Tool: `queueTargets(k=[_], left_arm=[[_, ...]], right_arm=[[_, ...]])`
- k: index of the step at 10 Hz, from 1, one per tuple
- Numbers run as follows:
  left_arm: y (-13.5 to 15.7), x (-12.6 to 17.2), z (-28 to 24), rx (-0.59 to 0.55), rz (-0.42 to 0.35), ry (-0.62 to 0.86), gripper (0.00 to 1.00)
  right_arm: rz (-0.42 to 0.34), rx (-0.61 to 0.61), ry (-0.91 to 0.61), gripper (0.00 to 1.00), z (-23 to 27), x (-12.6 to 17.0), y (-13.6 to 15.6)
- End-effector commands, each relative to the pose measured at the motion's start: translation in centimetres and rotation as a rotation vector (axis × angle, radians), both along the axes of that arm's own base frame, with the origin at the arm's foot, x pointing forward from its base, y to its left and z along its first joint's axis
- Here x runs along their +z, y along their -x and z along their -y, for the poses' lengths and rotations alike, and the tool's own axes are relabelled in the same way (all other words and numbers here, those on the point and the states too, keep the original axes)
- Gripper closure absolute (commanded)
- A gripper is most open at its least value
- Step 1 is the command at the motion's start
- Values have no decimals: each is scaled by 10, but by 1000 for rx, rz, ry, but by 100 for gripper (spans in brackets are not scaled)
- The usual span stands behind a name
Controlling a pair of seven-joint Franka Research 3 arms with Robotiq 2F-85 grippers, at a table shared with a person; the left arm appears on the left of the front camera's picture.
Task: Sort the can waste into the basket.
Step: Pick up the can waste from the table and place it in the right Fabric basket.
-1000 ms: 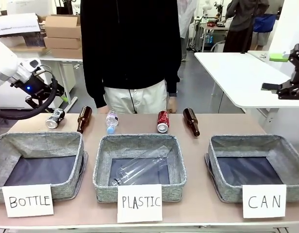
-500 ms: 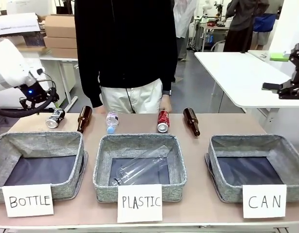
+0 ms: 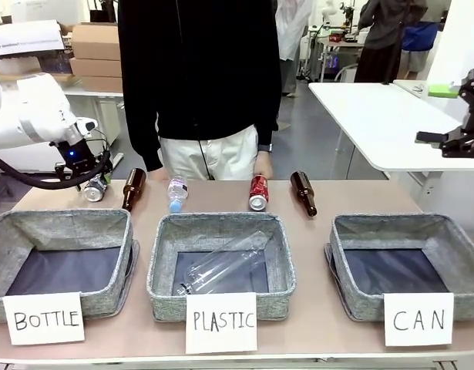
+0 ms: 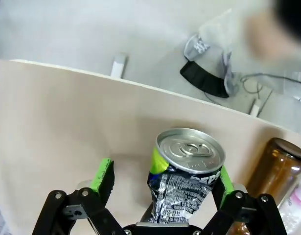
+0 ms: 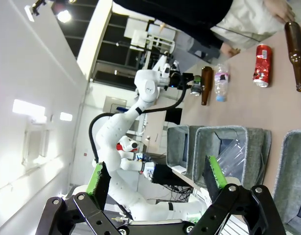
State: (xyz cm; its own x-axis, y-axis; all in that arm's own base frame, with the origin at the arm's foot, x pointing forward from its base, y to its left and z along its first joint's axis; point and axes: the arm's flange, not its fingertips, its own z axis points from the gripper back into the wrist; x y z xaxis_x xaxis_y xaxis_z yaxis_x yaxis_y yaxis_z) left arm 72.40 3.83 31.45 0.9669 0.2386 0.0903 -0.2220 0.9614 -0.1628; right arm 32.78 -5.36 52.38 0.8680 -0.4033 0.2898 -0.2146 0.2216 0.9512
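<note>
A silvery-grey can (image 4: 186,172) with dark print and a dented side lies at the table's far left, between the open fingers of my left gripper (image 4: 162,182). The green pad (image 4: 223,179) on one side is close against it; the other pad stands apart. In the front view my left gripper (image 3: 89,182) is down over this can (image 3: 95,191). A red can (image 3: 257,193) lies at the far middle. The grey basket (image 3: 344,266) signed "CAN" stands at the front right, with only its dark bottom showing. My right gripper (image 3: 433,114) hangs open off the table's right side.
Baskets signed "BOTTLE" (image 3: 113,223) and "PLASTIC" (image 3: 163,266) stand left and middle; a clear bottle lies in the latter. Two brown bottles (image 3: 132,188) (image 3: 303,193) and a small plastic bottle (image 3: 176,193) lie along the far edge. A person's hand (image 3: 261,164) hangs by the red can.
My left gripper has swung right and down over the silvery-grey can and now straddles it. The right arm has not moved.
</note>
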Motion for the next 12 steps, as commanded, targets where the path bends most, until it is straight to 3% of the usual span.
queueTargets(k=[1,2,3,4,5,7,8,10,12], left_arm=[[-13,-2,-6,-14,-42,-11,0],[-14,-5,-2,-27,-43,-4,0],[-14,-5,2,-34,-42,0,59],[-14,-4,5,-48,-37,-2,60],[-14,-3,8,-41,-27,-8,100],[-11,0,11,-44,-22,-7,100],[-8,2,11,-37,-20,-3,86],[-4,5,10,-28,-5,3,100],[3,14,7,-15,2,42,100]], right_arm=[[37,1,-12,0,-1,1,-4],[37,1,-12,0,-1,1,-4],[37,1,-12,0,-1,1,-4],[37,1,-12,0,-1,1,-4],[37,1,-12,0,-1,1,-4],[37,1,-12,0,-1,1,-4],[37,1,-12,0,-1,1,-4],[37,1,-12,0,-1,1,-4],[37,1,-12,0,-1,1,-4]])
